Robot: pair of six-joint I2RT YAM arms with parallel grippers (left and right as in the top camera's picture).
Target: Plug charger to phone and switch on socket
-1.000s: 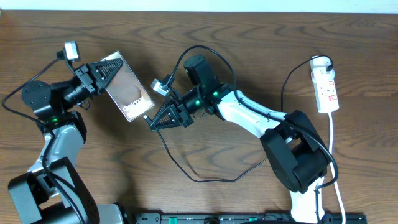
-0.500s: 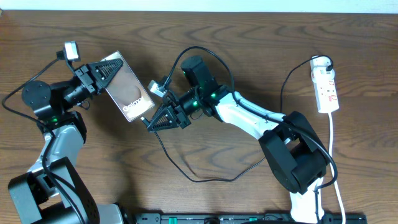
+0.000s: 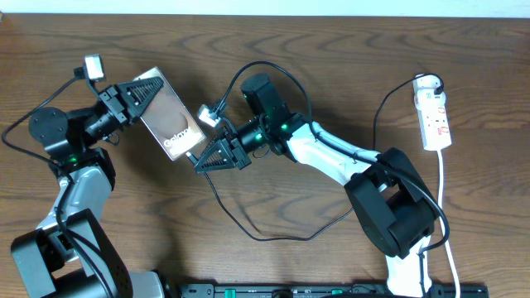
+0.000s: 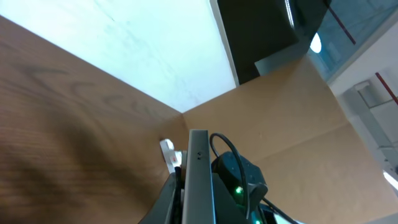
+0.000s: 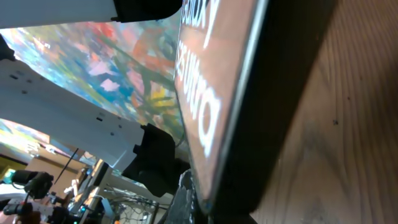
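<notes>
The phone (image 3: 175,122), a flat glossy brown slab with white "Galaxy" lettering, is clamped at one short end by the left gripper (image 3: 149,87), its 2 ribbed black fingers pressed onto it. At the phone's free short edge, the right gripper (image 3: 201,163) is pinched on the plug end of the charger (image 3: 248,235). This thin black cable loops away to the right of that gripper over the wood-grain table (image 3: 331,41). Well to the right of the right gripper, past its arm, lies the socket (image 3: 436,116), a white strip with red markings and a white cord (image 3: 445,194).
</notes>
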